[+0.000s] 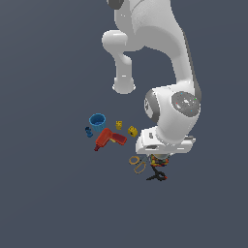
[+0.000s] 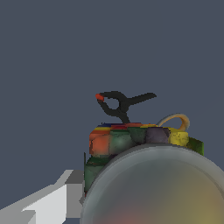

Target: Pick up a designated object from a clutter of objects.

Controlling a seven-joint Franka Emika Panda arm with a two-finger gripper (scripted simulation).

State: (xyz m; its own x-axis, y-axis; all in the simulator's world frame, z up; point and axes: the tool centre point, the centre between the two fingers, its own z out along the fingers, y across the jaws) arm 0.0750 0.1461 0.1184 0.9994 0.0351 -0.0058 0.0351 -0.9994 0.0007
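The designated jar [image 2: 131,142] fills the wrist view: a silver-grey domed lid over red, yellow and green contents. In the exterior view the jar [image 1: 156,160] sits right under the hand, mostly hidden by it. My gripper [image 1: 158,156] is down around the jar; in the wrist view one light grey finger [image 2: 65,197] lies against the jar's side and the other is hidden behind the lid. The rest of the clutter lies to the exterior view's left: blue cup [image 1: 97,121], red drill [image 1: 107,138], two yellow blocks [image 1: 132,131], small blue piece [image 1: 89,131].
A black clamp [image 1: 157,175] lies just beside the jar and also shows in the wrist view [image 2: 120,104]. Tan-handled scissors [image 1: 137,163] lie next to the jar on the exterior view's left. The arm's white links rise above the hand.
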